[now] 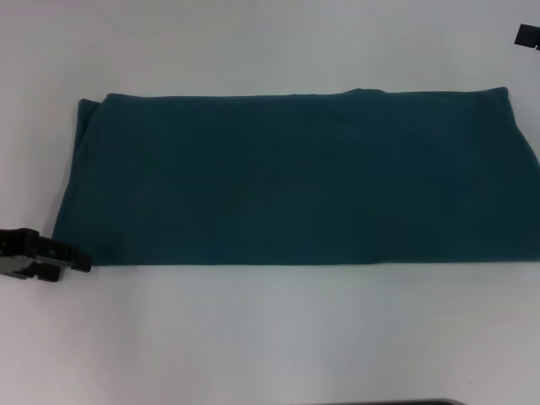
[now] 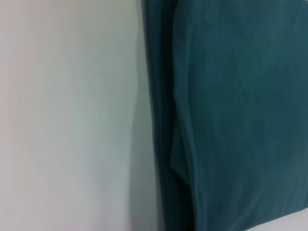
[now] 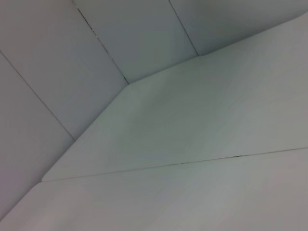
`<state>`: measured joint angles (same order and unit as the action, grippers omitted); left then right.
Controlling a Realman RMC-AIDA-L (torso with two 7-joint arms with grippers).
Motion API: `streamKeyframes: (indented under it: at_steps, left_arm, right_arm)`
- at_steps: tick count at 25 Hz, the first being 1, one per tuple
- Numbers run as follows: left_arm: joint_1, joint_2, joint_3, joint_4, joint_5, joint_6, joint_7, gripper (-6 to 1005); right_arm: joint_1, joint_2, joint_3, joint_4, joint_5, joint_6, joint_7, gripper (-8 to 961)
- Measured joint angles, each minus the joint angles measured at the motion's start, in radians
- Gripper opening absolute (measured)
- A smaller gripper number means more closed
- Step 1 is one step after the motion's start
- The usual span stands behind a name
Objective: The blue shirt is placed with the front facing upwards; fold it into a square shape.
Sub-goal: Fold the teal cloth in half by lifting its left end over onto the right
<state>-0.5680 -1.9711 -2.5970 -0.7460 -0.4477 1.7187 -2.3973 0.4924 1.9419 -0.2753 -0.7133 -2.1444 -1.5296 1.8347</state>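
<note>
The blue shirt [image 1: 295, 177] lies on the white table [image 1: 270, 337] as a long, flat, dark teal rectangle running left to right. Its lettering, collar and sleeves are hidden inside the fold. My left gripper [image 1: 78, 258] is low over the table, just beside the shirt's near left corner. The left wrist view shows the shirt's layered folded edge [image 2: 168, 144] next to bare table [image 2: 67, 115]. Only a small black part of my right gripper [image 1: 528, 35] shows at the far right edge, beyond the shirt's far right corner.
White table surface surrounds the shirt in front, behind and to the left. The right wrist view shows only the table's top and corner edge [image 3: 130, 84] with grey panels beyond. The shirt's right end reaches the edge of the head view.
</note>
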Motion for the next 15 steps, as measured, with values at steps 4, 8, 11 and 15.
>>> streamKeyframes:
  at_steps: [4, 8, 11, 15]
  left_arm:
    - [-0.002, 0.001, 0.0, 0.0, 0.01, -0.004, -0.004, 721]
    - [-0.007, 0.001, 0.0, 0.001, 0.016, -0.009, -0.006, 721]
    - [-0.013, 0.002, 0.004, 0.001, 0.017, -0.011, -0.006, 721]
    - [-0.022, 0.001, 0.011, 0.002, 0.017, -0.011, -0.007, 720]
  right_arm:
    - [-0.002, 0.0, 0.002, 0.0, 0.004, -0.002, 0.0, 930]
    - [-0.004, 0.0, 0.002, 0.0, 0.011, -0.003, 0.0, 930]
    - [-0.005, 0.0, 0.002, 0.0, 0.012, -0.003, 0.0, 929]
    - [-0.006, 0.0, 0.002, 0.0, 0.012, -0.003, 0.0, 929]
